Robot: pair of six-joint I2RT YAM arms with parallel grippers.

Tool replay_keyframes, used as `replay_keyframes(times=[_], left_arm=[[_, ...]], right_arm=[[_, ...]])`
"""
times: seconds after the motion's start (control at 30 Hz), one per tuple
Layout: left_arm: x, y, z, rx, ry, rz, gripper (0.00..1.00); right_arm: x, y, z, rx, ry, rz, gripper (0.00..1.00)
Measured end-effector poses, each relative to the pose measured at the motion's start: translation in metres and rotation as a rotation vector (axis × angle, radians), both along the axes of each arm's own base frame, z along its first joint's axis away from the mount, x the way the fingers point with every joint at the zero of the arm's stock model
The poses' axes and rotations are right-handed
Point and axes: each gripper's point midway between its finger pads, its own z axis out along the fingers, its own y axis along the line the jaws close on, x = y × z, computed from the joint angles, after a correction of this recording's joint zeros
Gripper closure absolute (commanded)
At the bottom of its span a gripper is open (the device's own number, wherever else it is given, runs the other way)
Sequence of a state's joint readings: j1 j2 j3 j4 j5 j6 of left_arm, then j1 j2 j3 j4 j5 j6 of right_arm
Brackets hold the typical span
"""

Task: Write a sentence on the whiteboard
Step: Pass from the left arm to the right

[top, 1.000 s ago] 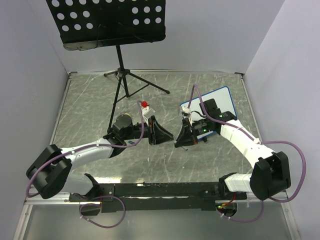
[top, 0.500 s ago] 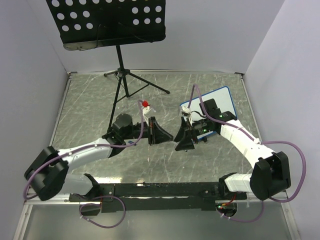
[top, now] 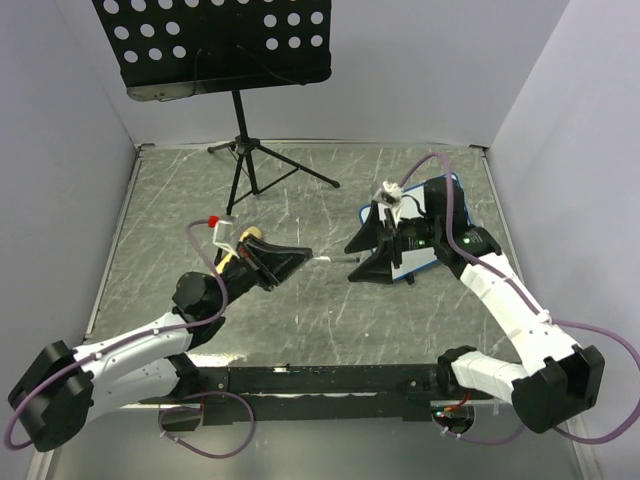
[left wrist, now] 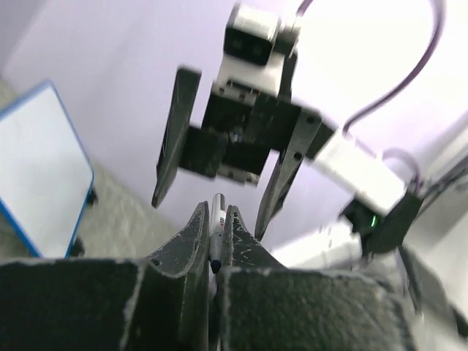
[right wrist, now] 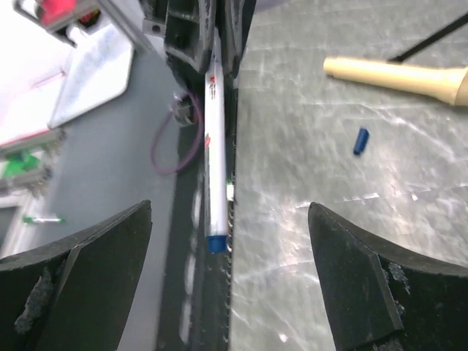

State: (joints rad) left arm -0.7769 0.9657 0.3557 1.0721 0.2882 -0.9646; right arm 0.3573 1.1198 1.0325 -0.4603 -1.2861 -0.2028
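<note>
Moved: we see the left arm swung back toward its near-left side, taking the marker (top: pixel 330 258) along, while the right gripper (top: pixel 357 265) has spread and drawn away from where the two met.
Left gripper (top: pixel 298 258): fingers pinched tight on one end of the marker, the pen sticking out level toward the right gripper.
Right gripper: jaws wide, holding nothing, the marker's blue end close in front of them.
Whiteboard (left wrist: pixel 40 172): at the far right of the table (top: pixel 300 190), partly hidden beneath the right arm; we see its face white.
Loose items: small blue cap (right wrist: pixel 360 140) and pale wooden handle (right wrist: pixel 398 77) lying on the table, apart.
Music stand (top: pixel 215 45): back left.
</note>
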Motion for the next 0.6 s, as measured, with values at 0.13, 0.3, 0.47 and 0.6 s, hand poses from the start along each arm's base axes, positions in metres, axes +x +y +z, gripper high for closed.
replay_keyframes(times=[0.13,0.3,0.47,0.6], left_arm=[[0.000,0.013,0.029,-0.130,-0.017,0.068,0.99],[0.001,0.016,0.048,-0.230,-0.012,0.110,0.99],[0.011,0.002,0.039,-0.244,0.068,0.164,0.99],[0.018,-0.008,0.027,-0.221,0.109,0.210,0.99]], right_arm=[[0.002,0.005,0.026,0.080,0.069,-0.049,0.09],[0.008,0.018,0.060,0.168,0.158,-0.087,0.11],[0.013,0.035,0.088,0.234,0.218,-0.114,0.17],[0.020,0.044,0.108,0.271,0.228,-0.130,0.26]])
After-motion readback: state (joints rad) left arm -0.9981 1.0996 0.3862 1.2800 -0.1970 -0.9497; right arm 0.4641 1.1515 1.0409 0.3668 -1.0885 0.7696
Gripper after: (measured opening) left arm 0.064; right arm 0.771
